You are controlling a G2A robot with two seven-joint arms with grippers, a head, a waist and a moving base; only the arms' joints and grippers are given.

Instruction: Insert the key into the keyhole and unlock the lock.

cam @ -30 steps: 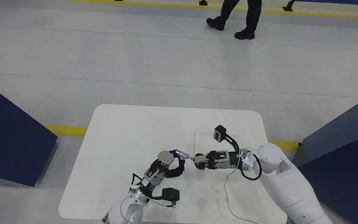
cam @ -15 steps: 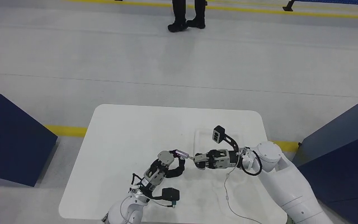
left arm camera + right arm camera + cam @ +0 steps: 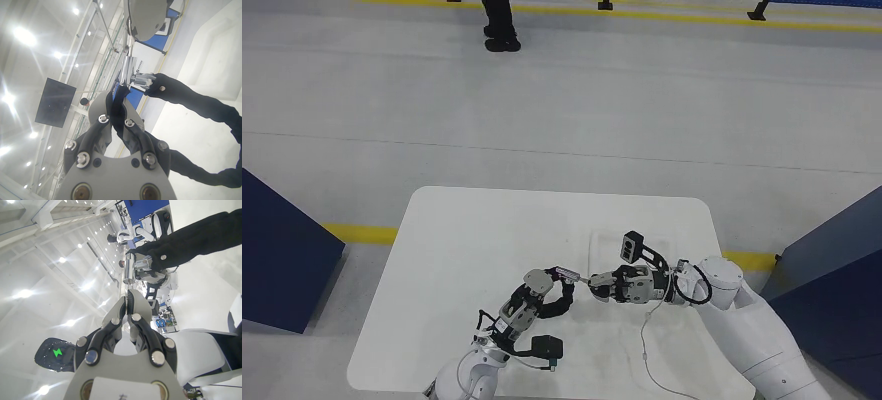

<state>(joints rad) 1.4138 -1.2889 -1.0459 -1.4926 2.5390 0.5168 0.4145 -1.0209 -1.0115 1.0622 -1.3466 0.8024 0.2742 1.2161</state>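
Chrome cylinder lock point(image 3: 128, 268) held over the white table point(image 3: 492, 240), a gripper on either side.
The lock sits on a black fabric-sleeved cable loop point(image 3: 208, 106), above the table's near middle. The left gripper point(image 3: 118, 96) is clamped on the cable just beside the cylinder. The right gripper point(image 3: 128, 298) pinches the thin silver key point(image 3: 129, 286), whose tip meets the cylinder's end face; its depth cannot be told.
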